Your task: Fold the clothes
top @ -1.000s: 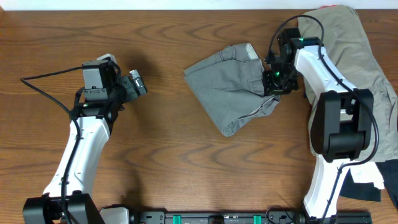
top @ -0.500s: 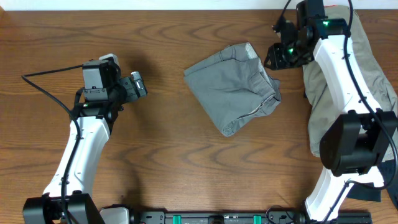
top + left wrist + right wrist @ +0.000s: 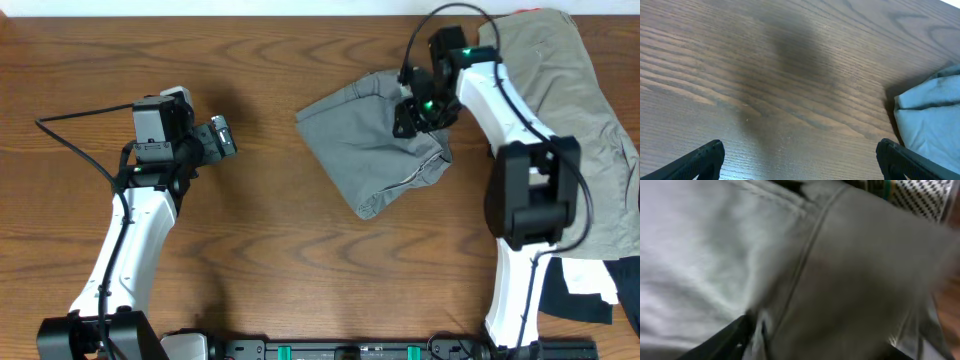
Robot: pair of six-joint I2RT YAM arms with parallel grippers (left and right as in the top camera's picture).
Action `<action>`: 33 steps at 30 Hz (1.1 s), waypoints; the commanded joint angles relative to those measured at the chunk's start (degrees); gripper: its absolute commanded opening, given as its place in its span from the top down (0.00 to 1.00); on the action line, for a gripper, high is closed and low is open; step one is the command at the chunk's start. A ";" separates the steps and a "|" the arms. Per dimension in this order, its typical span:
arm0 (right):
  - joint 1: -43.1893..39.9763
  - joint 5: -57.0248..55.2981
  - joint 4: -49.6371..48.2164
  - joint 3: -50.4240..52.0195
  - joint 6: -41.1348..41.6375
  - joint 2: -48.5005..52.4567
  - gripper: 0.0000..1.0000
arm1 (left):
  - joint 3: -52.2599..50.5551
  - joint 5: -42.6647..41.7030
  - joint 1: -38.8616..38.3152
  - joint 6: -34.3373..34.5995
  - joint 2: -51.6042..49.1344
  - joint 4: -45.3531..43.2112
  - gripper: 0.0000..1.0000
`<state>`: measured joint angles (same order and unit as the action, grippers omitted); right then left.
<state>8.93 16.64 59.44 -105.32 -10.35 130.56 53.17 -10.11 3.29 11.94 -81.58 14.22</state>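
Where the wood-grain tabletop (image 3: 270, 270) meets its far edge, a pale strip of wall shows; a dark rail (image 3: 350, 350) with green clips runs along the near edge.

Item 1, grey shorts (image 3: 360, 150): a folded, wrinkled bundle right of centre, nearer the far edge. Its outline is close to square and sits turned, one corner toward the near edge and one toward the left edge, so no long axis stands out. The stitched band lies at its far right corner.

Item 2, khaki shorts (image 3: 590, 110): spread loosely along the right edge, long axis running from the far right corner toward the near edge.

Item 3, dark garment (image 3: 580, 300) with a white piece (image 3: 585, 275) on it, at the near right corner.

Item 4, left hand (image 3: 222, 135): over bare wood toward the left edge, well apart from the grey shorts. Its fingers (image 3: 705, 157) stand wide apart with nothing between them. It is unmoved from half a second ago.

Item 5, right hand (image 3: 408, 118): half a second ago it was raised near the far edge, clear of the grey bundle; now it is down on that bundle's far right corner. The wrist view is blurred and filled with grey cloth, so I cannot tell whether it grips.

The grey shorts lie where they lay before.
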 commanded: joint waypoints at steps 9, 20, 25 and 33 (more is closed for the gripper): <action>3.15 8.41 -5.51 0.44 -1.99 9.79 0.48 | 0.42 0.81 0.20 -2.32 0.24 0.15 0.02; 15.87 9.97 -7.96 -6.25 -2.60 10.86 0.38 | 0.42 0.81 0.28 -2.47 0.24 0.33 0.02; 16.68 10.82 -2.64 -21.11 -2.05 10.86 0.28 | 0.42 0.68 0.28 -5.49 0.24 0.33 0.02; 10.58 6.84 10.01 -49.40 2.38 10.78 0.18 | 0.44 -10.51 -0.24 -18.82 0.24 0.85 0.03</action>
<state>23.35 25.61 67.53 -147.26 -10.63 142.76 53.17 -14.66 3.27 0.23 -81.58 14.72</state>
